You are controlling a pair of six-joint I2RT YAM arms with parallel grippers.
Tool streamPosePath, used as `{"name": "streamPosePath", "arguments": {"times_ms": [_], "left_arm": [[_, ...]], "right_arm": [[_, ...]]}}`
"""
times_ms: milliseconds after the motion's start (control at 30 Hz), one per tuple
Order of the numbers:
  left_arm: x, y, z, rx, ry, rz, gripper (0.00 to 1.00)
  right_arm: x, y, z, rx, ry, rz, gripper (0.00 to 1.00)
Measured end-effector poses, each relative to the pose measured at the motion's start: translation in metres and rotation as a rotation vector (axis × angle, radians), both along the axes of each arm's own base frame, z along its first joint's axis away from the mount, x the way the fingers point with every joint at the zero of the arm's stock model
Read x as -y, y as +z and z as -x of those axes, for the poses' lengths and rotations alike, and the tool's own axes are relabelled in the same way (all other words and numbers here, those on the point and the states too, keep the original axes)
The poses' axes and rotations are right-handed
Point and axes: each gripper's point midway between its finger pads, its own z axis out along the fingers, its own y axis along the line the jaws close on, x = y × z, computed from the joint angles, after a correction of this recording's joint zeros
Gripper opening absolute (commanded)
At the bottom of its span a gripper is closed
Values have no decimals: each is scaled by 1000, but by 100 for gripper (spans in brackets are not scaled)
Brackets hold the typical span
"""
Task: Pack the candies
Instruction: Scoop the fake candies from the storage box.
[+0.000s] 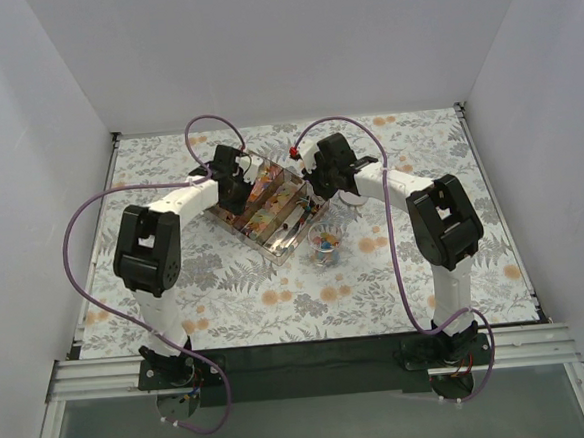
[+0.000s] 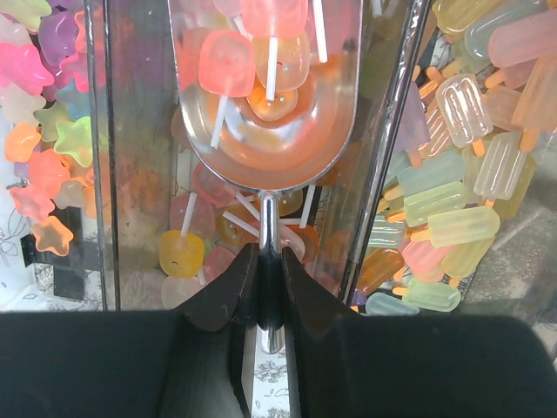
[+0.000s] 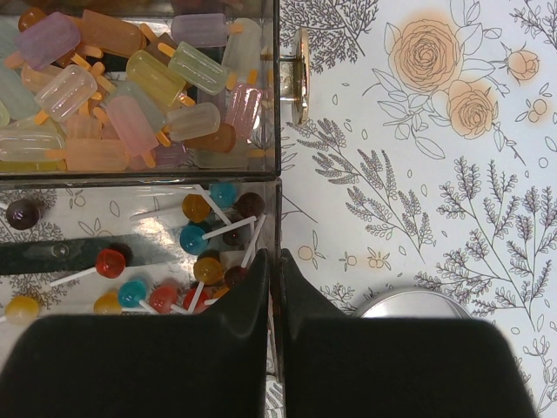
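1. Plastic box [image 1: 274,242], clear and divided, sits mid-table [image 1: 426,270] in the top view, between the two arms. The left claw [image 1: 238,198] is at the box's far-left side and the right claw [image 1: 315,192] at its right side. A small round cup [image 1: 326,233] stands just beside the box's near-right corner, with candies [image 1: 326,249] inside it.
2. Left wrist view: the left claw [image 2: 270,261] is closed tight on the thin handle of a metal scoop [image 2: 287,157]. The scoop's long axis runs straight ahead of the claw, with the bowl beyond the fingertips and over the middle compartment of the box [image 2: 130,174]. The bowl is loaded with flat pink and orange candies [image 2: 226,63] on white sticks.
3. Right wrist view: the right claw [image 3: 277,270] is pinched shut. The outer wall of the box [image 3: 277,131] runs down into the slit between its fingers, so it looks to be gripping that wall. Round candies [image 3: 196,209] lie inside the box beside the claw. The rim of a flat grey disc [image 3: 409,300] shows just outside the box.
4. Judgement: the cup lies off the box's right side, nearer the right arm. The left arm must therefore lift the loaded scoop and carry it level across the box.
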Motion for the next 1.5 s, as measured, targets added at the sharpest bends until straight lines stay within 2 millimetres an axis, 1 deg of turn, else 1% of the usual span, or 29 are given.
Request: {"name": "streamPosePath", "arguments": {"times_ms": [133,200,300,400,500,633,800,933,1000,1033,1100,1133,1200,1233,1300,1333,1433,1500], "left_arm": [[0,3,0,7,-3,1,0],[1,8,1,16,-6,7,0],[0,21,2,43,-9,12,0],[-1,39,5,82,-15,21,0],[-1,47,9,104,-23,28,0],[-3,43,13,106,-23,24,0],[-13,30,20,88,-4,-12,0],[-19,26,25,78,1,-31,0],[-19,30,26,83,-1,-32,0],[-19,33,26,88,-5,-31,0],[-20,39,27,98,-12,-30,0],[-20,42,28,103,-18,-27,0],[-18,48,30,112,-32,-20,0],[-17,53,31,119,-42,-15,0],[-16,59,33,128,-57,-7,0],[-15,61,35,128,-65,-4,0],[-13,68,40,132,-90,6,0],[-12,74,44,135,-105,13,0]], "right_arm": [[0,0,0,5,0,-3,1],[0,0,-1,7,0,-4,1],[0,0,-1,8,0,-5,1],[0,0,-1,8,0,-5,1],[-1,1,-1,8,1,-6,1],[-1,0,-1,8,2,-6,1],[0,1,-1,13,2,-9,1],[0,1,0,16,2,-11,1],[0,2,0,20,3,-14,5],[0,3,1,20,3,-15,14],[0,5,1,20,2,-18,20],[-1,6,2,22,3,-16,27],[-2,8,2,28,4,-19,34],[-2,11,2,31,3,-21,41],[-2,19,2,43,-3,-27,48],[-2,24,2,52,-6,-30,54],[1,45,2,87,-30,-47,63],[5,60,4,109,-50,-58,66]]}}
